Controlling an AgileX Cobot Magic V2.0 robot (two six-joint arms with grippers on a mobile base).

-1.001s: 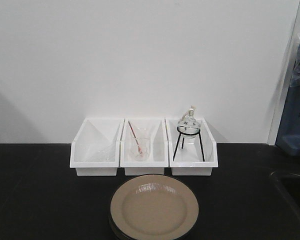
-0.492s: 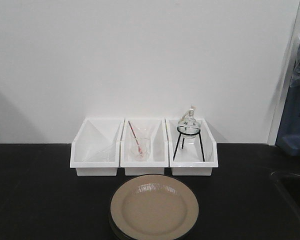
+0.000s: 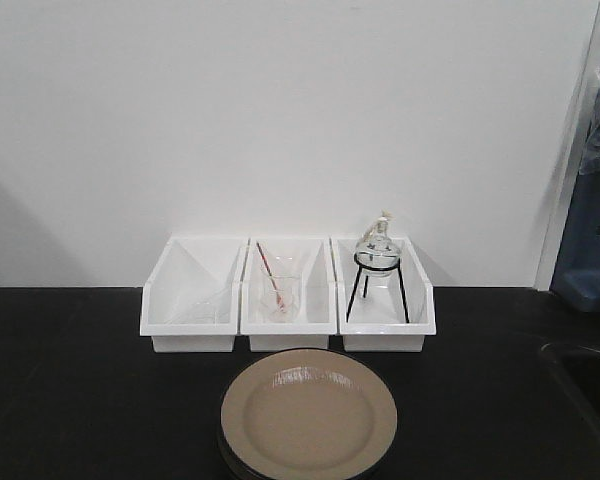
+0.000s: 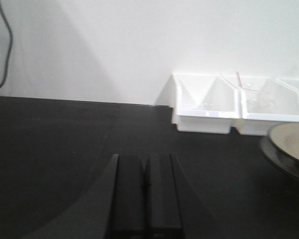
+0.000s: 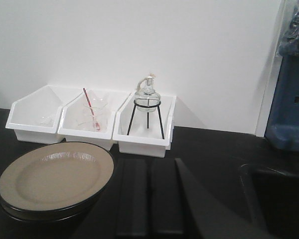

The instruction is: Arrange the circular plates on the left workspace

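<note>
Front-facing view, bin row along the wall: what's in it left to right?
White plastic bin with a clear glass item lying inside → white bin with a clear glass beaker and red-tipped rod → white bin with a glass alcohol lamp on a black wire tripod.

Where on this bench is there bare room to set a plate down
Bare benchtop lies left of the stacked plates and in front of the left bin. A smaller patch sits between plates and sink. The plates crowd the bins' front edge.
</note>
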